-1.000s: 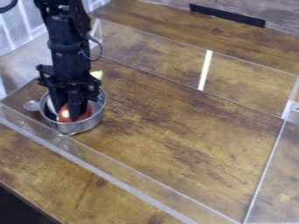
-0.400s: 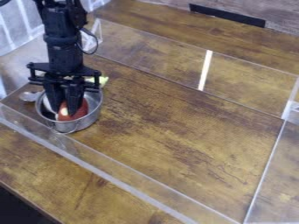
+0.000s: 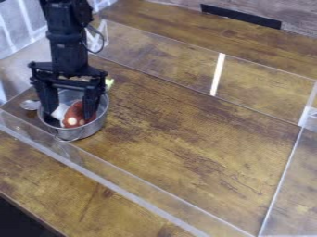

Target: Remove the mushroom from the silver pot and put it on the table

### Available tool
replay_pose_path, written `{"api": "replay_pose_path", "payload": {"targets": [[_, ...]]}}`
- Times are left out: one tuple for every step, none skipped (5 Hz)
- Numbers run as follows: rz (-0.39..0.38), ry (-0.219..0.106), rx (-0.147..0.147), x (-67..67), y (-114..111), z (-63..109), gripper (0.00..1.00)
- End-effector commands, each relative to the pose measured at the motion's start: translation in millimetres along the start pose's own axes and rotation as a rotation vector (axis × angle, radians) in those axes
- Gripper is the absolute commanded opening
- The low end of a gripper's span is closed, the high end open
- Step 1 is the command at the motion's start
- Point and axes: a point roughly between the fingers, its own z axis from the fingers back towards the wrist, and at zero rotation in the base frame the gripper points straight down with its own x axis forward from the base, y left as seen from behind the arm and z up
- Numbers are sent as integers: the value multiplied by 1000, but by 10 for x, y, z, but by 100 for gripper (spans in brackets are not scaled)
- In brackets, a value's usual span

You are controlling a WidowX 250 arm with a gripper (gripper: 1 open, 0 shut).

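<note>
Gripper [image 3: 69,104] points straight down, black fingers spread wide, reaching into the round shiny steel pot [image 3: 77,125] near the table's [image 3: 186,120] left edge. Red-brown mushroom [image 3: 74,113] sits inside pot, ungripped. Tabletop: dark wood-grain.

A black robot arm reaches straight down at the left, its gripper [image 3: 69,109] pointing downward with both fingers spread wide apart.

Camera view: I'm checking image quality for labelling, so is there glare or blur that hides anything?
Camera view: a bright white glare streak sits on the acrylic wall; the picture is soft and low-resolution throughout; the mushroom in the pot shows only as a reddish blob between the open jaws.
</note>
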Motion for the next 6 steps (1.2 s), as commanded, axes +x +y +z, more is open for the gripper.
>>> {"api": "replay_pose_path", "payload": {"targets": [[23, -52, 1, -22, -21, 211, 0], [53, -49, 1, -105, -22, 276, 0], [37, -45, 5, -34, -85, 229, 100], [15, -41, 12, 40, -153, 173, 0], [54, -33, 15, 131, -147, 56, 100], [104, -21, 14, 176, -108, -39, 100]]}}
